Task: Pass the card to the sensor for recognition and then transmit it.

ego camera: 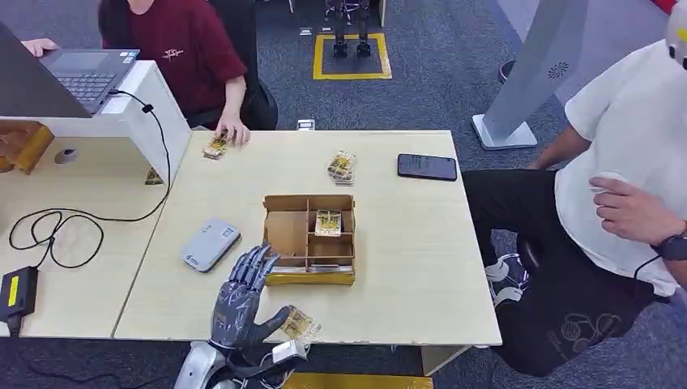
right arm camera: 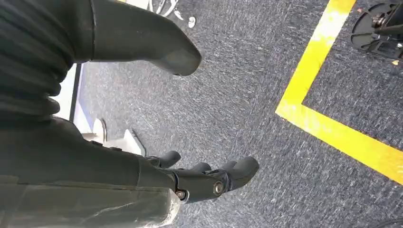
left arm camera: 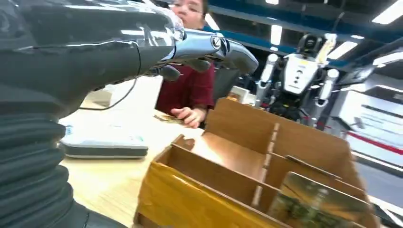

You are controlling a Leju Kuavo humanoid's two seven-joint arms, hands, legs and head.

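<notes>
Card (ego camera: 300, 325) is in mid-air above the surface's (ego camera: 405, 267) near edge, touching the left hand (ego camera: 241, 300) thumb; fingers (ego camera: 253, 267) spread, holding nothing. Sensor (ego camera: 210, 244) sits just beside, placed for scanning. Right hand (right arm camera: 199, 178) hangs toward the floor, fingers loosely curled, empty.

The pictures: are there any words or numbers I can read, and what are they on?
None can be read.
Grey sensor: a small mark, too small.
Cards: print blurred.
Laptop: keys and stickers too small.
Red shirt: a pale logo, unreadable.
</notes>
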